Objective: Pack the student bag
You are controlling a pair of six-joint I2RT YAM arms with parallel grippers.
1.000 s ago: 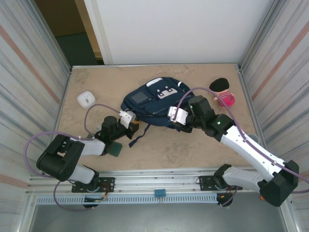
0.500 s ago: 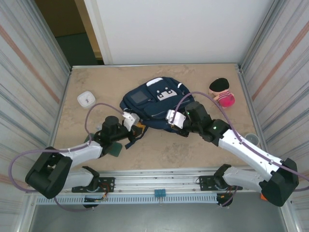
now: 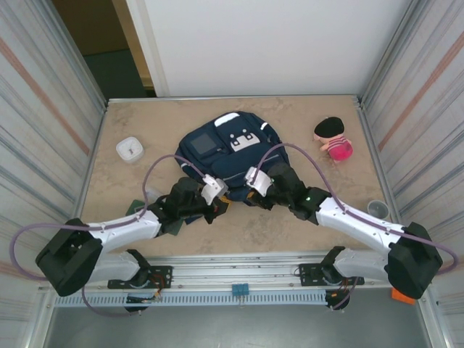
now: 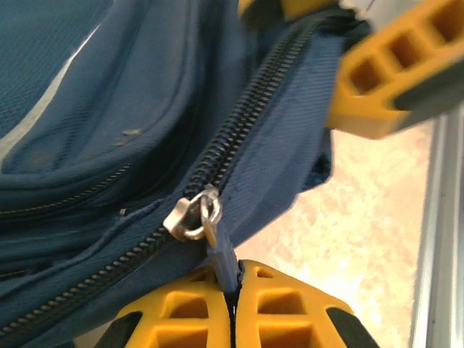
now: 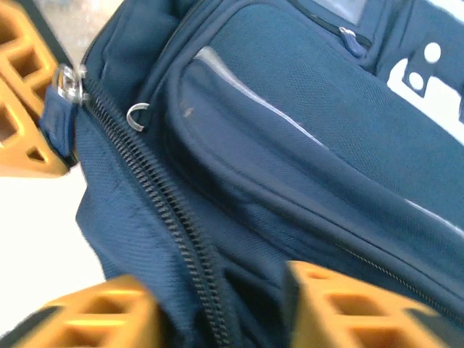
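The left arm reaches from the lower left of the top view toward the centre, its left gripper [image 4: 233, 290] clamped tight on the blue zipper pull [image 4: 220, 254] at the near edge of the bag [image 3: 225, 161]. The right arm reaches in from the lower right, its right gripper [image 5: 217, 308] parted wide astride the zipper seam just beside the left one. The bag lies at the centre of the table [image 3: 145, 116]; its white patch [image 3: 243, 140] carries dark dots and bars, too small to read as lettering.

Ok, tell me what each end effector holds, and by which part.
Left end effector pinches the student bag by its zipper's blue pull tab. Right end effector stands open astride the bag's zipper seam, holding nothing.
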